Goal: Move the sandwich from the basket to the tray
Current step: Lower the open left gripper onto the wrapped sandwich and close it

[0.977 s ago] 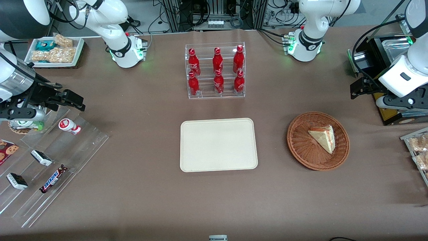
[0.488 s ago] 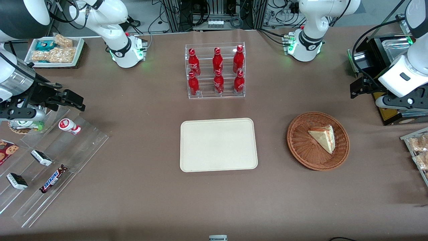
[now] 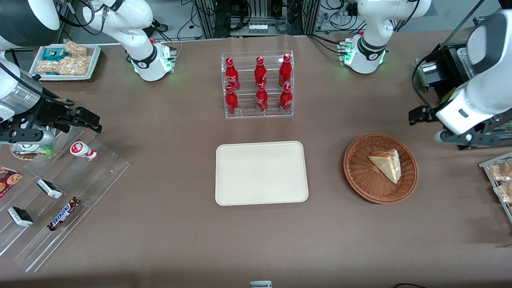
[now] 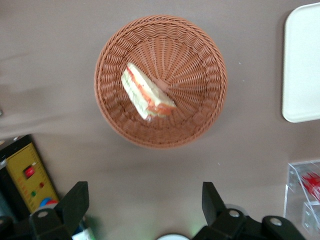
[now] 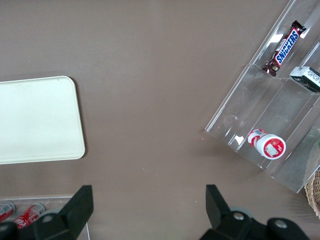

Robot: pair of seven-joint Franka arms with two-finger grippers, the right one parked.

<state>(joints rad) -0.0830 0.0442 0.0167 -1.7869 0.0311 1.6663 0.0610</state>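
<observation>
The sandwich (image 3: 387, 165), a cream wedge with red and green filling, lies in the round reddish-brown wicker basket (image 3: 356, 160). The cream tray (image 3: 261, 173) lies flat beside the basket, toward the parked arm's end, and holds nothing. My left gripper (image 3: 417, 114) hangs above the table, farther from the front camera than the basket and toward the working arm's end. In the left wrist view the gripper (image 4: 144, 202) is open and empty, with the basket (image 4: 200, 60), the sandwich (image 4: 146, 92) and an edge of the tray (image 4: 302, 70) in sight. The tray also shows in the right wrist view (image 5: 37, 120).
A clear rack of red bottles (image 3: 258, 86) stands farther from the camera than the tray. A black box with a yellow panel (image 4: 27, 172) sits close by the gripper. A snack tray (image 3: 498, 176) lies at the working arm's end; stepped acrylic racks (image 3: 60, 192) lie at the parked arm's.
My left arm has come down toward the table, the gripper now slightly lower in the front view. The sandwich, basket and tray have not moved.
</observation>
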